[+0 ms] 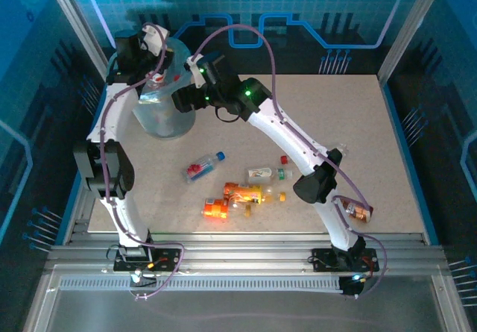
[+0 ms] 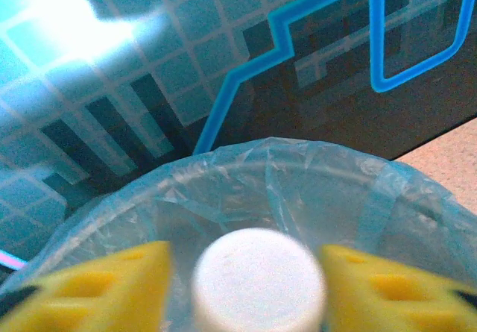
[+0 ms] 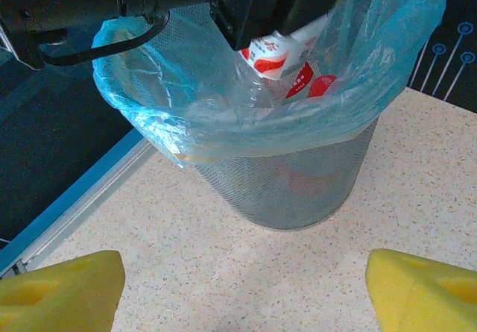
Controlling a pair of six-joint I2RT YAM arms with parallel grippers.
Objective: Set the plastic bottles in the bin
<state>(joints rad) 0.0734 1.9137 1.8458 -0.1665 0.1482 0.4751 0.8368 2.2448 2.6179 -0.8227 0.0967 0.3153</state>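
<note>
bin (image 1: 164, 120) — far left | bottles (image 1: 242, 193) — table (image 1: 358, 123) centre, before bin

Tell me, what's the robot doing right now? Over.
Left jaws opening to release bottle, at bin mouth. Right jaws open, empty, facing bin. Loose bottles lie on table. Drop looks unobstructed.

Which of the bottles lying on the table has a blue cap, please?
The clear bottle with the red label, lying nearest the bin; no other loose bottle shows a blue cap.
</note>
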